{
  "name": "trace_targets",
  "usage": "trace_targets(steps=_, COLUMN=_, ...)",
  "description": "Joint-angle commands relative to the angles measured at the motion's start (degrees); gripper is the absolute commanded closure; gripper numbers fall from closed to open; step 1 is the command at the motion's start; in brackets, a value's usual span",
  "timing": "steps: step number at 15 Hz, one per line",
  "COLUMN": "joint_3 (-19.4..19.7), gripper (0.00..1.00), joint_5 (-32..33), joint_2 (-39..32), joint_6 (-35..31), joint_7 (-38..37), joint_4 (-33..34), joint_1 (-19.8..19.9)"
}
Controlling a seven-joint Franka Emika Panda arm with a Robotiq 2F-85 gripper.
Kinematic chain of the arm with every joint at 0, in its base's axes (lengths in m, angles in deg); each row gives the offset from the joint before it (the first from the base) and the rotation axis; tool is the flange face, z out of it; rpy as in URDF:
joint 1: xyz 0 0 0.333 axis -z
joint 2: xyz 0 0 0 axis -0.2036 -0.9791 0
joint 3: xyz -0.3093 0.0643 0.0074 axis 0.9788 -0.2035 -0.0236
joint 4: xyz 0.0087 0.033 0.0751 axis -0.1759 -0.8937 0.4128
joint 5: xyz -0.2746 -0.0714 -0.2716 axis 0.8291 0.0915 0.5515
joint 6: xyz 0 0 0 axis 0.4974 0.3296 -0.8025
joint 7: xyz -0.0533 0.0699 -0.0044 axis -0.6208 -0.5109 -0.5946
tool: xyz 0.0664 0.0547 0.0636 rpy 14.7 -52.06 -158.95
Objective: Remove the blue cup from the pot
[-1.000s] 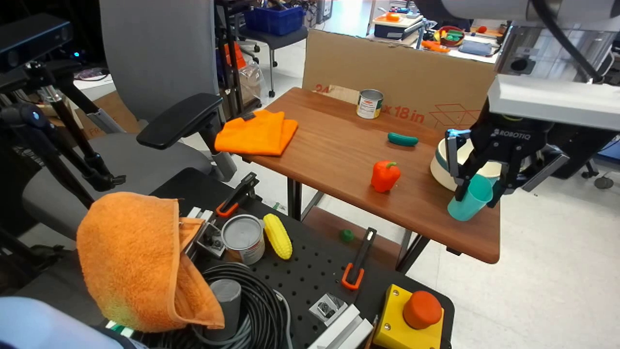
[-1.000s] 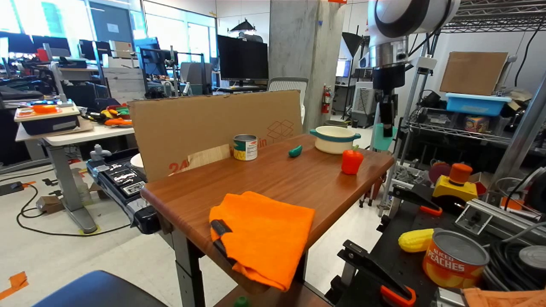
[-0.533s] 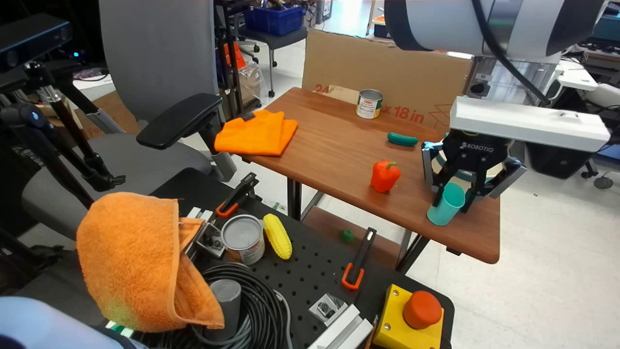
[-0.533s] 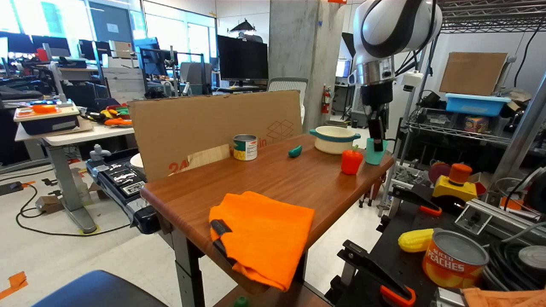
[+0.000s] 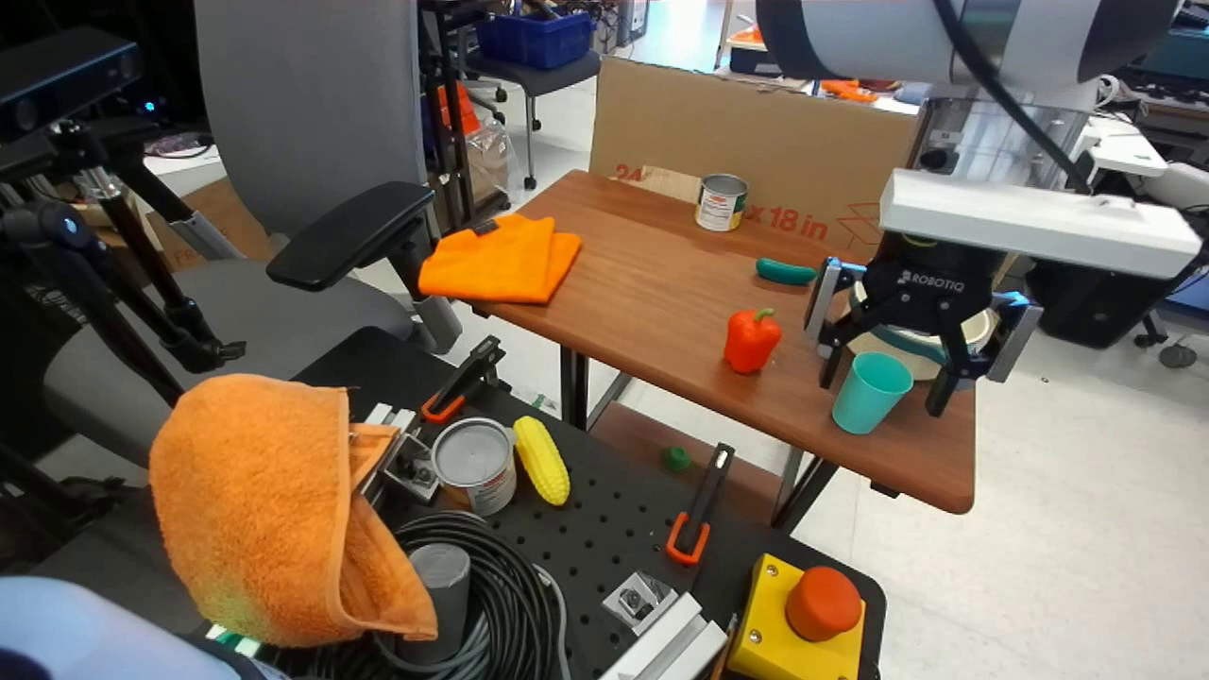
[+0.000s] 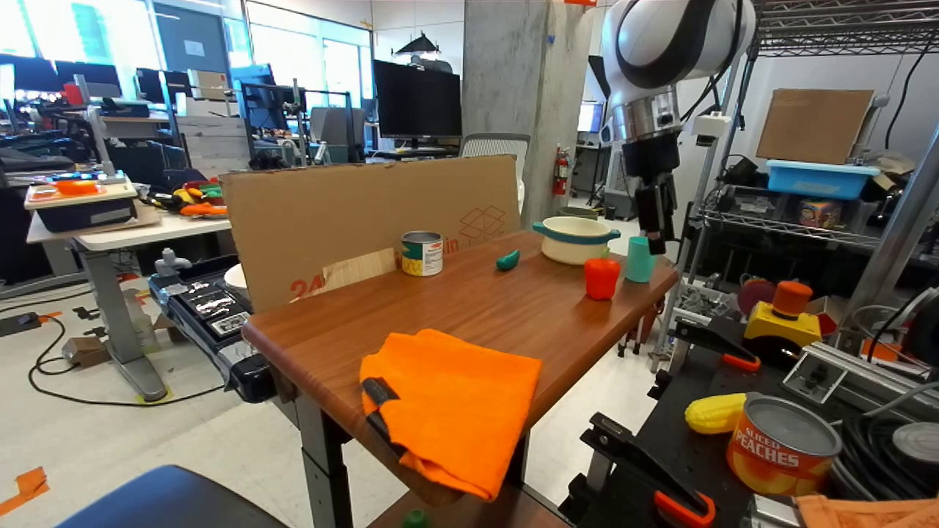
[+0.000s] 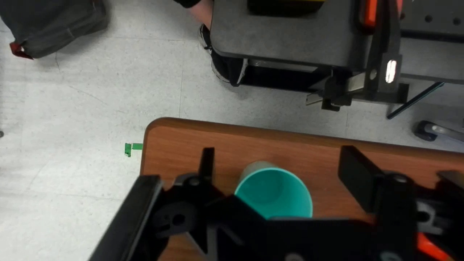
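Note:
The blue cup [image 5: 867, 401], turquoise and mouth up, stands on the wooden table close to its end, outside the pot. Cream with a teal band and handles, the pot [image 6: 574, 251] is right behind the cup in an exterior view; the gripper partly covers it elsewhere. My gripper [image 5: 883, 389] is open above the cup, fingers spread to either side of it. In the wrist view the cup [image 7: 277, 190] shows its mouth between the fingertips, with gaps on both sides and its near rim hidden by the gripper. The gripper [image 6: 658, 249] looks slightly tilted in an exterior view.
A red pepper [image 5: 753, 342] stands near the cup. Further along the table are a green toy [image 5: 786, 272], a can [image 5: 721, 203] and an orange cloth [image 6: 455, 403]. A cardboard sheet [image 6: 367, 213] walls the table's back. The table edge runs close to the cup.
The cup, held in the gripper above the table a second ago, came down onto the table beside the pot. The fingers have since spread and let go; the gripper has risen slightly.

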Motion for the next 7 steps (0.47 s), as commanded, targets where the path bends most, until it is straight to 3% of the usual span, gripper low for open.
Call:
trace_targets(steps=1, joint_3=-0.2, gripper=0.0, joint_5=-3.5, joint_2=11.0, joint_6=9.2, joint_7=-0.4, joint_4=-3.1, joint_1=-0.1)
trace_targets(steps=2, joint_3=0.1, gripper=0.0, joint_5=-1.1, joint_2=3.7, joint_6=4.4, joint_7=0.0, joint_4=-0.3, joint_1=-0.2)
trace_targets(steps=7, joint_3=0.4, gripper=0.0, joint_5=-2.8, joint_2=10.7, joint_6=9.0, joint_7=0.0, joint_4=-2.4, joint_1=-0.5)
